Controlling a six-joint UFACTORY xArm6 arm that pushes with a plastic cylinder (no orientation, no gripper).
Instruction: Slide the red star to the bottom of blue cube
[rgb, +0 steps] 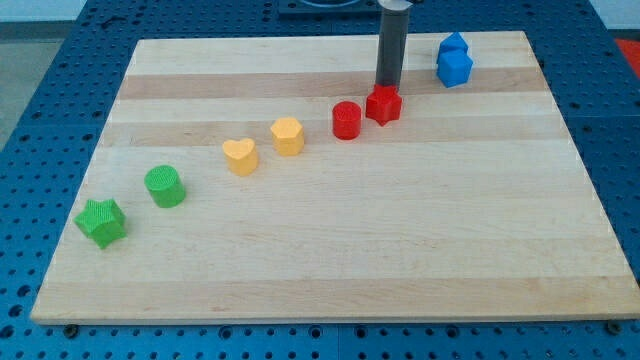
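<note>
The red star lies in the upper middle of the wooden board. My tip stands right behind the star, touching or almost touching its top edge. The blue cube lies up and to the right of the star, near the board's top right. A second blue block sits just above the cube. A red cylinder stands just left of the star.
A yellow hexagon-like block and a yellow heart lie left of the red cylinder. A green cylinder and a green star lie at the lower left. All form a diagonal line.
</note>
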